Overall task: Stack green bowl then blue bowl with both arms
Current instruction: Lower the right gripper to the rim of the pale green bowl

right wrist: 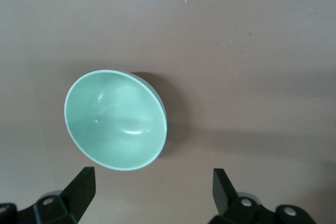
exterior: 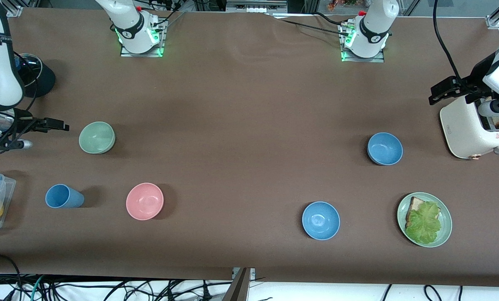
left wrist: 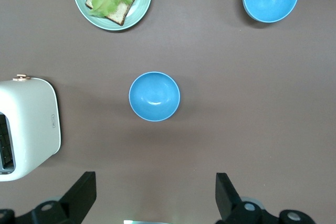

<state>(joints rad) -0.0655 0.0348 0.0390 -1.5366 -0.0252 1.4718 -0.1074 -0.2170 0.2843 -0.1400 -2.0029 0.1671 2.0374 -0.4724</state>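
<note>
Pale sage-green, matte and round, the green bowl (exterior: pixel 97 137) sits empty on the brown table toward the right arm's end, farther from the front camera than the pink bowl (exterior: pixel 145 201) and the tall blue cup (exterior: pixel 64 196). The right gripper (right wrist: pixel 150 195) hangs over the table just beside that bowl, fingers spread wide, nothing between them. Over at the left arm's end, the left gripper (left wrist: pixel 155 195) hovers near the white toaster (exterior: pixel 475 129), jaws also spread and empty, looking down on the muted, dusty blue bowl (left wrist: pixel 154 96), which stands nearer the toaster than the brighter blue bowl (exterior: pixel 321 220) does. My read: nothing is picked yet, so the right arm goes first. It should bring one finger inside the green rim and one outside, pinch the wall squarely, and lift level, since a shallow grip could tip the bowl
</note>
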